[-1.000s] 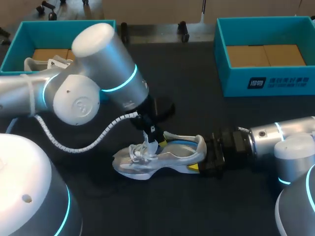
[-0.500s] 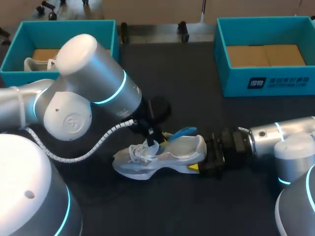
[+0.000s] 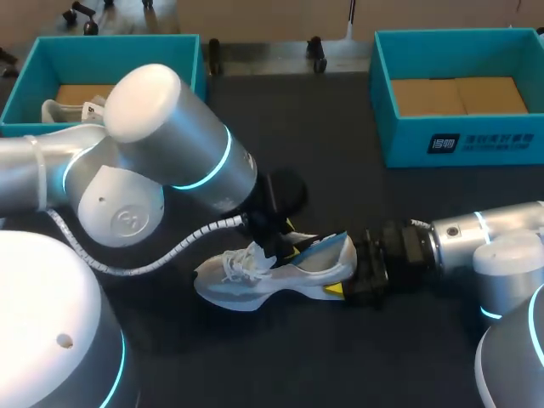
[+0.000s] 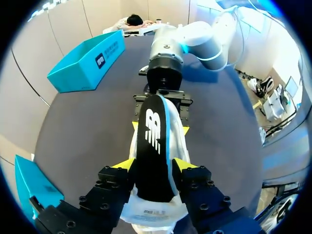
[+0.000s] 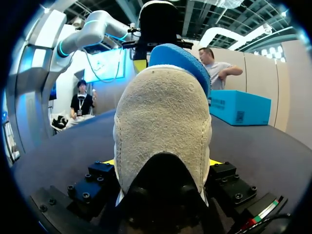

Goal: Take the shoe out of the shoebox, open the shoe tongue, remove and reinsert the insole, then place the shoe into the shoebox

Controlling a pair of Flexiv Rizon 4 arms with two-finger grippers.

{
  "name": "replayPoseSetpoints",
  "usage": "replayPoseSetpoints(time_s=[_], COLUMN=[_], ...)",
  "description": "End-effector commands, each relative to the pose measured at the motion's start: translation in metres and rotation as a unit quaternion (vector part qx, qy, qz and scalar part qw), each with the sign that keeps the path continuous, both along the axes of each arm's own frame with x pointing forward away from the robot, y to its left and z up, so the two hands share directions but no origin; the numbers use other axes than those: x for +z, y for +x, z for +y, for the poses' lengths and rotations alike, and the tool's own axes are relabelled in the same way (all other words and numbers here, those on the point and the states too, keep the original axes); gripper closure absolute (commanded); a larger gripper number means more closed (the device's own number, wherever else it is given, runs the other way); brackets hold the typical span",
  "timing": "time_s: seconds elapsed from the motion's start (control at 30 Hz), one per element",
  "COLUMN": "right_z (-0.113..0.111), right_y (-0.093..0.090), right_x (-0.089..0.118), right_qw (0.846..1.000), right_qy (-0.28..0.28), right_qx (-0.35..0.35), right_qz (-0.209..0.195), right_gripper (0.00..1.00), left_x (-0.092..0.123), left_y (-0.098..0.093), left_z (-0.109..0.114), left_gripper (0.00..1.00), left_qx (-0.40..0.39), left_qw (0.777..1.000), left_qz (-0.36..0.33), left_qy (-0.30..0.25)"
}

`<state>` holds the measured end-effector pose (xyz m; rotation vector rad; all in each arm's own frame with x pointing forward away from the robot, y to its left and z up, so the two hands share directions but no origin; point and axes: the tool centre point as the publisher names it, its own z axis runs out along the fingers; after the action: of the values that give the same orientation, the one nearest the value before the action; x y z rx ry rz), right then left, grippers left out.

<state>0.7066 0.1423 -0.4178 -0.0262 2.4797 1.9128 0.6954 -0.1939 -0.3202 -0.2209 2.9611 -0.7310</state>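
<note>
A white sneaker lies on its sole on the dark table, toe to the left. Its insole, blue underneath and black on top, rests in the shoe's opening with its rear end slightly raised at the heel. My left gripper hangs over the shoe's middle. In the left wrist view this gripper is open, with the insole seen between its yellow tips and the white tongue below. My right gripper is shut on the shoe's heel, one finger on each side.
A teal shoebox with a cardboard liner stands at the back right. At the back left a second teal box holds another white shoe. Small black fixtures sit at the far edge.
My left gripper has opened and let the insole go. The insole's raised blue end has dropped toward the heel. The left arm shifted slightly right; the right arm stayed still.
</note>
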Motion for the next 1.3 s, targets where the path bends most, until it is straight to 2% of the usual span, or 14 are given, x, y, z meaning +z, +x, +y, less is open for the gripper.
replayPoseSetpoints(time_s=[0.03, 0.37, 0.67, 0.9, 1.03, 1.3], right_z=[0.001, 0.001, 0.001, 0.001, 0.001, 0.001], right_y=[-0.001, -0.001, -0.001, -0.001, -0.001, -0.001], right_x=[0.0, 0.0, 0.0, 0.0, 0.0, 0.0], right_qw=[1.0, 1.0, 1.0, 1.0, 1.0, 1.0], right_qy=[-0.002, -0.002, -0.002, -0.002, -0.002, -0.002], right_qx=[-0.001, -0.001, -0.001, -0.001, -0.001, -0.001], right_qz=[0.0, 0.0, 0.0, 0.0, 0.0, 0.0], right_gripper=[1.0, 1.0, 1.0, 1.0, 1.0, 1.0], left_x=[0.003, 0.002, -0.005, -0.008, -0.01, 0.0], left_y=[-0.012, -0.023, -0.025, -0.023, -0.02, -0.026], left_z=[-0.002, -0.019, -0.029, -0.035, -0.034, -0.027], left_gripper=[0.53, 0.57, 0.66, 0.82, 1.0, 1.0], left_qx=[0.004, 0.008, 0.037, 0.06, 0.067, 0.068], left_qw=[1.0, 0.998, 0.995, 0.993, 0.993, 0.993], left_qz=[-0.018, -0.056, -0.082, -0.09, -0.086, -0.091], left_qy=[0.006, 0.032, 0.047, 0.051, 0.051, 0.036])
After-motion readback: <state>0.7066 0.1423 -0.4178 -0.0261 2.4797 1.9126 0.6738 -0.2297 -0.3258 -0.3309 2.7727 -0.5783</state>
